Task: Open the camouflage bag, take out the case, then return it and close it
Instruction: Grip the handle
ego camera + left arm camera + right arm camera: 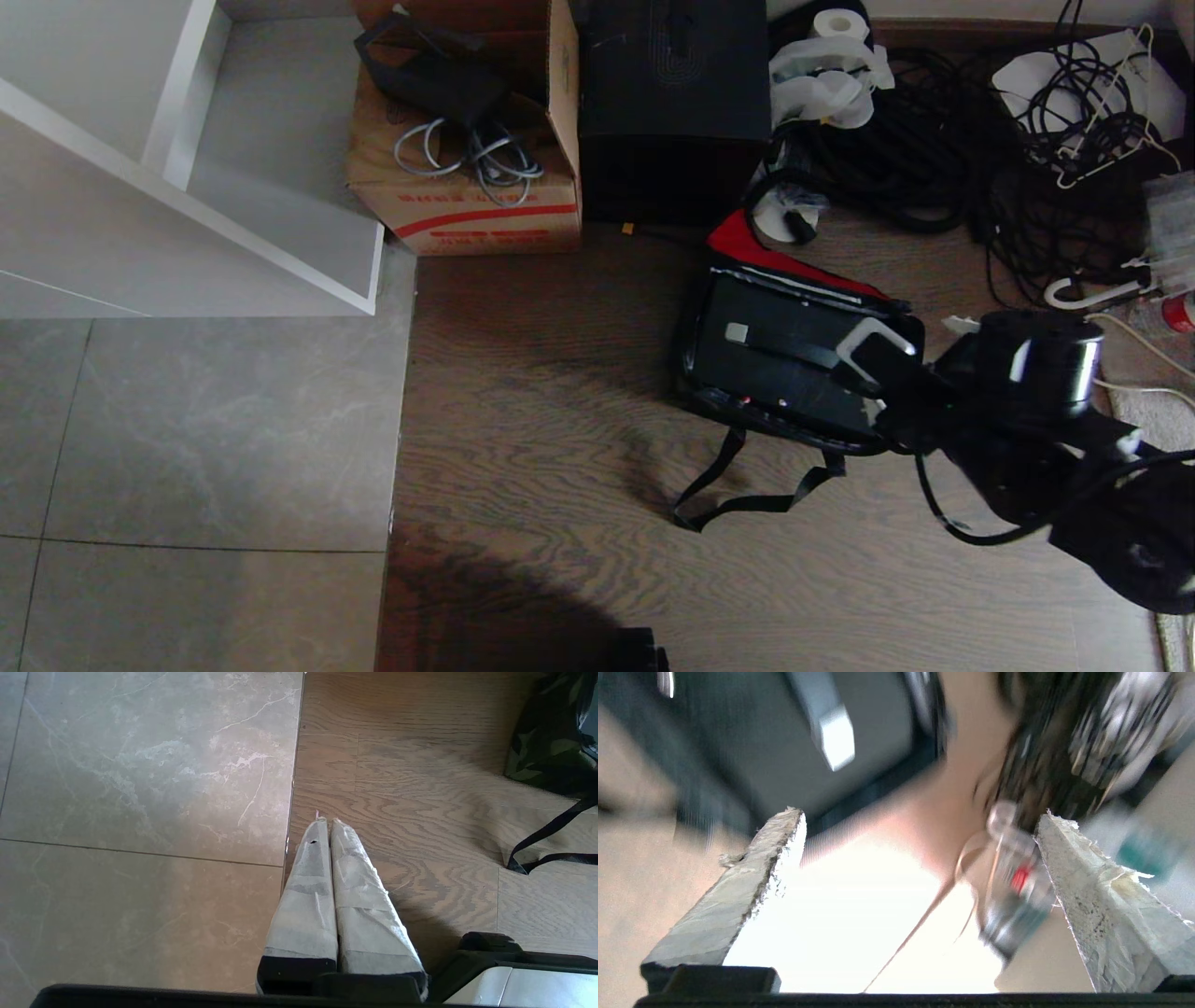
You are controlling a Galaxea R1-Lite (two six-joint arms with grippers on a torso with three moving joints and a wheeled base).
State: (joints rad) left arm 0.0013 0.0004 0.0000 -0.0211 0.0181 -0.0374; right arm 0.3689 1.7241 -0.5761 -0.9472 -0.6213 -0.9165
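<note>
Two steps left: you return nothing yet, case [784, 359] sits in open camouflage bag [738, 238] on floor
Right gripper [920, 826]: fingers wide apart, empty, beside case
Left gripper [327, 826]: fingers together, parked

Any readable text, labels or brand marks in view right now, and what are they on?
None can be read.
Cardboard carton: red print along the front and faint marks on the flap, too small and blurred to read.
Tall black box: an embossed looped line pattern, no letters readable.
Bottle: red and teal label, blurred.
</note>
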